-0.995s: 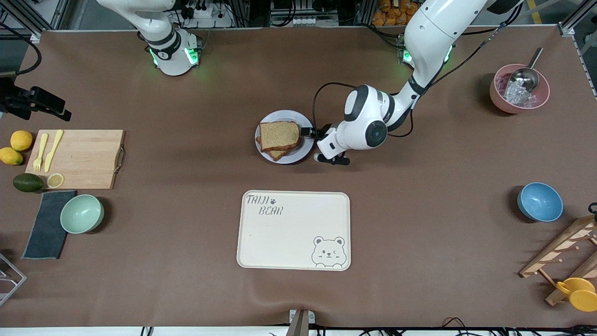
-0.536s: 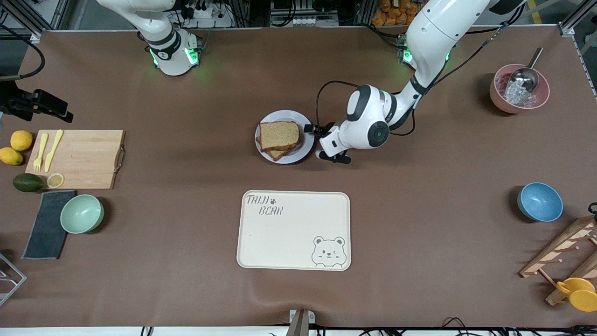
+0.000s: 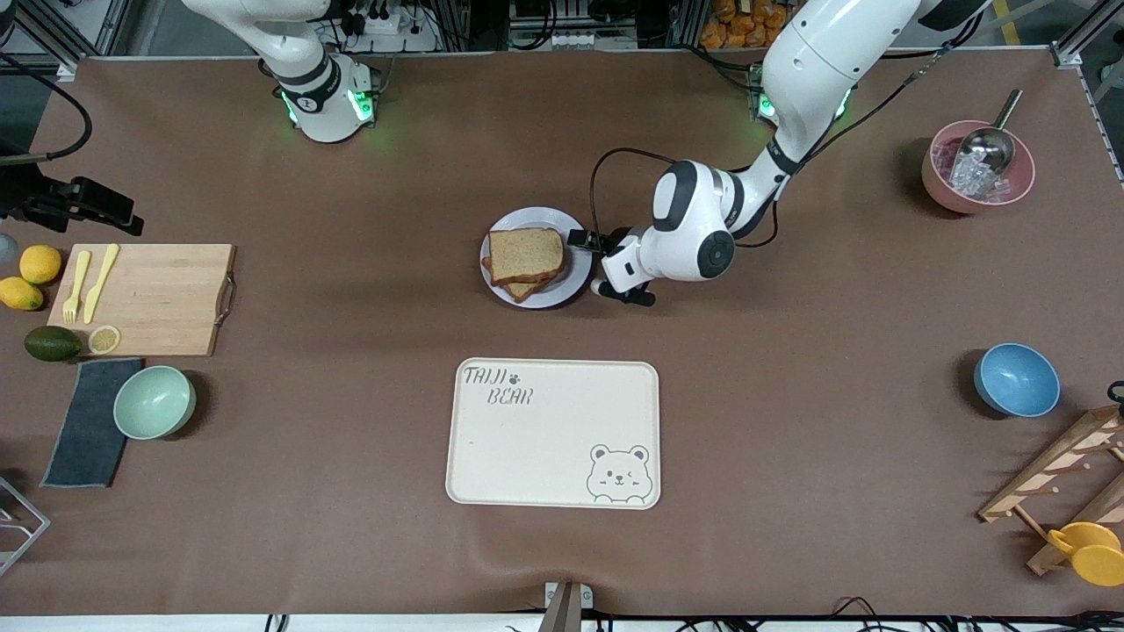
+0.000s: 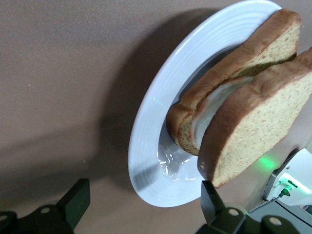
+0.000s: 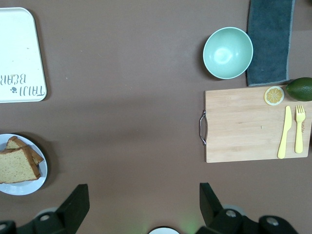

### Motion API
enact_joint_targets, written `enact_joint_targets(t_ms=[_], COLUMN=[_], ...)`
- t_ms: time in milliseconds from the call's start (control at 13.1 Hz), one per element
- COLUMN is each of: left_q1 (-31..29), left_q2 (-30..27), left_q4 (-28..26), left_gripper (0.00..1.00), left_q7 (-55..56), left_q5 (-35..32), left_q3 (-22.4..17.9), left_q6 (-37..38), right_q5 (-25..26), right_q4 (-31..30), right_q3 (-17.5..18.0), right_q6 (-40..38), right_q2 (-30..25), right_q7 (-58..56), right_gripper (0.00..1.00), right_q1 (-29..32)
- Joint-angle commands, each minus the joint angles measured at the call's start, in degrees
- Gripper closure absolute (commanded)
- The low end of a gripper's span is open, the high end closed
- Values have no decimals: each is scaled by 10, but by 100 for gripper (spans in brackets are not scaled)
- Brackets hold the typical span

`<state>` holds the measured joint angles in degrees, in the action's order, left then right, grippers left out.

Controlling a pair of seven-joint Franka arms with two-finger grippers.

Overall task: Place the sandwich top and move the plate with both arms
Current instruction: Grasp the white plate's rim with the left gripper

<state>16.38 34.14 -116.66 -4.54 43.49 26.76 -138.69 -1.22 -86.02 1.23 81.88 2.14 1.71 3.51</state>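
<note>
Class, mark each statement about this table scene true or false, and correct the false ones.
1. The sandwich top lies on the plate. True.
2. The left gripper grips the plate's rim. False: it is open beside the plate.
3. The bear-print tray carries the plate. False: the plate sits on the table, farther from the front camera than the tray.
4. The right gripper is open. True.
5. A lemon slice lies on the cutting board. True.
</note>
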Motion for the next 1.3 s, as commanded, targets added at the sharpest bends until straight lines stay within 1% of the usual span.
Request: enact_joint_targets(t_ms=[0, 230, 383, 612, 842, 1224], left_q1=[-7, -7, -8, -16, -24, -25], left_q2=[6, 6, 9, 17, 24, 29], left_q4=[1, -6, -8, -14, -18, -16], left_gripper=[0, 0, 0, 0, 0, 0], left_q7=[-62, -165, -203, -237, -292, -315], left_q5=[49, 139, 155, 159, 198, 224], left_q3=[5, 5, 5, 5, 4, 4], left_q6=[1, 1, 2, 2, 1, 1], right_q5=[9, 10, 18, 20, 20, 20], right_q4=[6, 5, 5, 2, 2, 2], right_q3=[9, 8, 9, 9, 9, 9], right_q6=[-7, -7, -8, -7, -7, -7], right_q2=[3, 3, 3, 4, 6, 6], right_q7=[9, 9, 9, 9, 10, 13], right_gripper=[0, 0, 0, 0, 0, 0], right_q1=[10, 11, 10, 11, 11, 11])
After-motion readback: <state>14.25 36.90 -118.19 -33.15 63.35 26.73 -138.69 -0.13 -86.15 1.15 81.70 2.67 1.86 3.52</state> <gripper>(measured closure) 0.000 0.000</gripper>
